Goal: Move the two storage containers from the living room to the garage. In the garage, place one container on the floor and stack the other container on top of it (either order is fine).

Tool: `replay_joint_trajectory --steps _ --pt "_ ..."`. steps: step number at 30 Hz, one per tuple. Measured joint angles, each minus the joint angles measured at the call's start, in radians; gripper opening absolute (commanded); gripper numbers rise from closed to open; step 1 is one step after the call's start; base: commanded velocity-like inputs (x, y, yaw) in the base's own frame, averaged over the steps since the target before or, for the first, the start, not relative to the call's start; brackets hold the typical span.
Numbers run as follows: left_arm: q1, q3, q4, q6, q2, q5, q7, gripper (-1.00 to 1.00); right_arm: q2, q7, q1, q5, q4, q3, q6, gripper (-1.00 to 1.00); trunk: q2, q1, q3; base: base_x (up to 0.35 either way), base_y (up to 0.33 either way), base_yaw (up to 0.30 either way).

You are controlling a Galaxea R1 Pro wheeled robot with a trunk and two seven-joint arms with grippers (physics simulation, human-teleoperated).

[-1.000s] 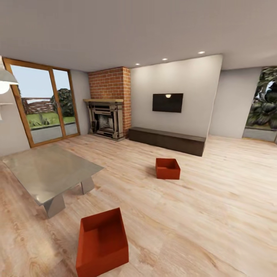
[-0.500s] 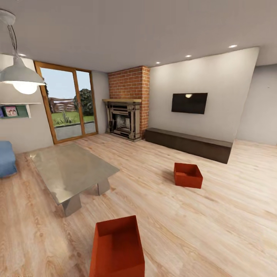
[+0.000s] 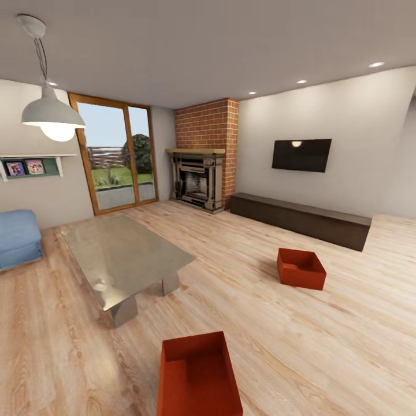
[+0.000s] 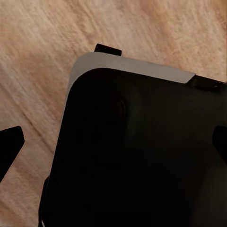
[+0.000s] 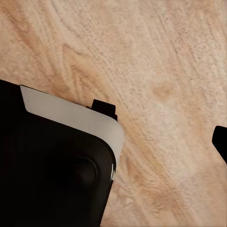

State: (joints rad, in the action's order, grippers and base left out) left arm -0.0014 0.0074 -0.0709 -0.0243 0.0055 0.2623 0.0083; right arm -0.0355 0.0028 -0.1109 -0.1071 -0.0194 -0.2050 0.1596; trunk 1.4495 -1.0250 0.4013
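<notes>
Whole view swung leftward since a second ago: camera turning, boxes unmoved, sofa (image 3: 19,238) now in sight. Lining up on near box (image 3: 198,375), on the planks at the view's bottom edge, long axis running away from the robot. Far box (image 3: 300,268) before the TV bench (image 3: 300,219), turned askew. End effector states: both open, empty.

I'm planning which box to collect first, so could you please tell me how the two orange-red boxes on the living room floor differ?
The near box sits at the bottom of the head view, close to the glass coffee table; the far box lies out in front of the dark low cabinet. The near box is cut off by the picture's edge; the far box shows whole. Both are open-topped, empty and upright on the wood floor.
</notes>
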Motion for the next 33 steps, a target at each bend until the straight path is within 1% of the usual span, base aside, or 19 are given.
replay_joint_trajectory --steps 5,10,14,19,31,33 --pt "0.0 -0.001 -0.001 -0.001 0.0 0.0 0.0 1.0 -0.001 0.0 0.0 -0.001 0.001 0.0 -0.001 1.0 0.0 0.0 0.0 0.003 0.007 0.0" --pt "0.0 -0.001 -0.002 0.0 0.0 0.001 0.0 1.0 0.002 0.0 0.0 0.0 0.0 0.0 -0.004 1.0 0.0 0.0 0.0 0.001 -0.219 0.0" --pt "0.0 -0.001 -0.002 -0.001 0.001 0.001 0.0 1.0 0.003 0.0 0.0 0.001 0.0 -0.001 -0.003 1.0 0.0 0.0 0.0 0.035 -0.109 0.085" --pt "0.0 0.0 -0.002 -0.001 0.001 0.001 0.0 1.0 0.002 0.0 0.0 0.001 0.0 0.0 -0.002 1.0 0.0 0.0 0.0 0.007 -0.021 0.184" --pt "0.0 0.0 -0.002 -0.001 0.001 0.001 0.0 1.0 -0.002 0.0 0.0 0.0 0.001 -0.001 0.001 1.0 0.0 0.0 0.0 0.0 -0.001 0.016" --pt "0.0 0.0 -0.002 0.0 0.0 0.001 0.0 1.0 -0.002 0.0 0.0 0.0 0.001 -0.002 0.0 1.0 0.0 0.0 0.0 0.165 0.0 0.0"
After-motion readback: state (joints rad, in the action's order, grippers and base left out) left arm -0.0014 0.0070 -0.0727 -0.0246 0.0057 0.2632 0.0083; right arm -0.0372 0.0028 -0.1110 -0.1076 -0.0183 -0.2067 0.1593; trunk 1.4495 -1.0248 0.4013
